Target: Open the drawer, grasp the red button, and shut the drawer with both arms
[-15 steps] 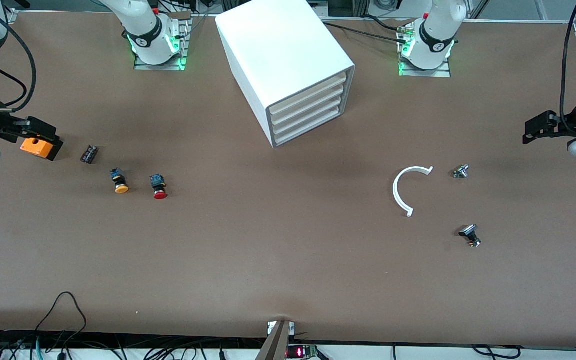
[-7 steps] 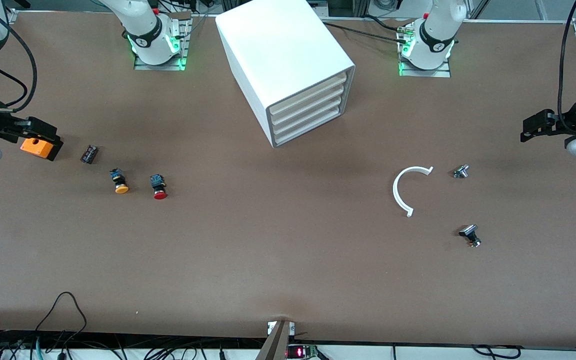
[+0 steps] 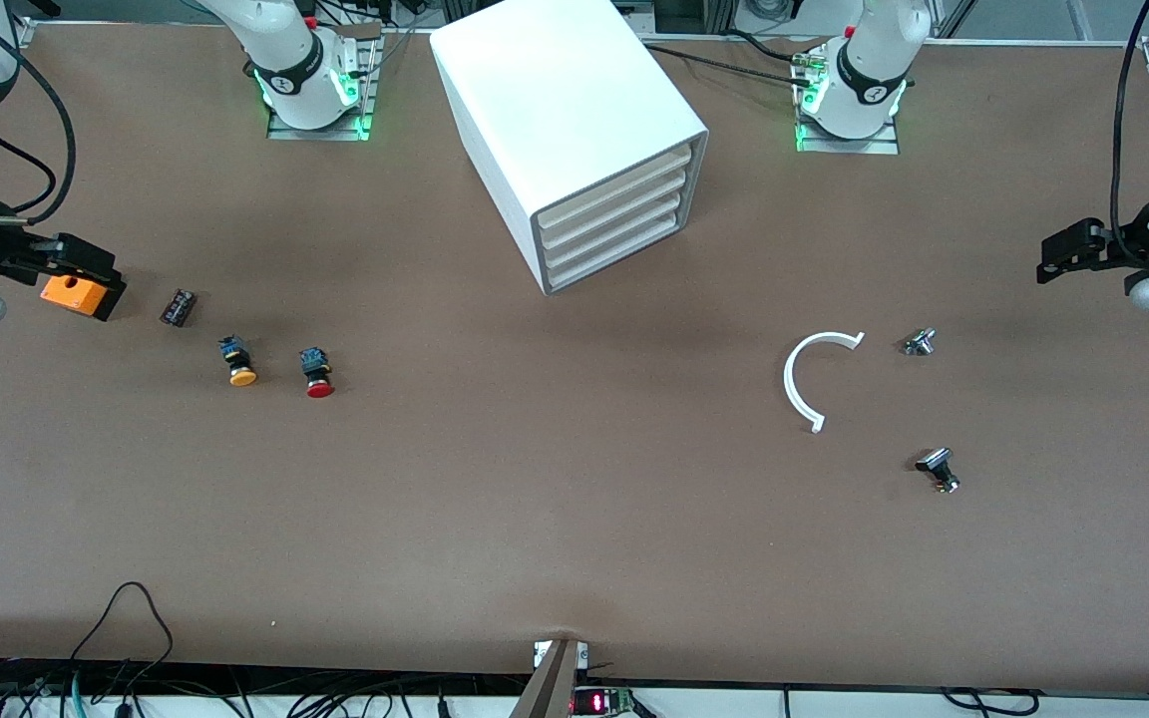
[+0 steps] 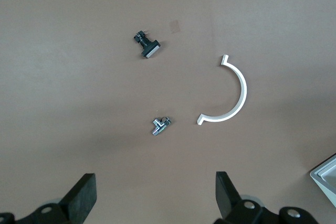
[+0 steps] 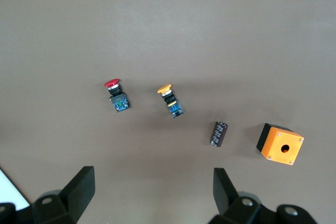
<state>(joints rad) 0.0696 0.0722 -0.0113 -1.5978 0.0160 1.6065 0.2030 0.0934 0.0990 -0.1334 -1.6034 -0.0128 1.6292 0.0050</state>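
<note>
left black two-finger gripper (image 4: 153,203) spread wide, empty, over table's left-arm end | right black two-finger gripper (image 5: 152,198) spread wide, empty, over right-arm end beside orange box (image 3: 76,293) | red-capped push button (image 3: 316,371) lying on brown table (image 3: 555,499) beside yellow-capped button (image 3: 237,362) | white four-drawer cabinet (image 3: 574,130) shut | no readable writing

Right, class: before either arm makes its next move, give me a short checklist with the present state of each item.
1. All four drawers of the cabinet closed: ok.
2. Red button lying free on the table: ok.
3. Yellow-capped button apart from the red one: ok.
4. Left hand open and empty: ok.
5. Right hand open and empty: ok.
6. Drawer handle to grip: cannot tell.
</note>
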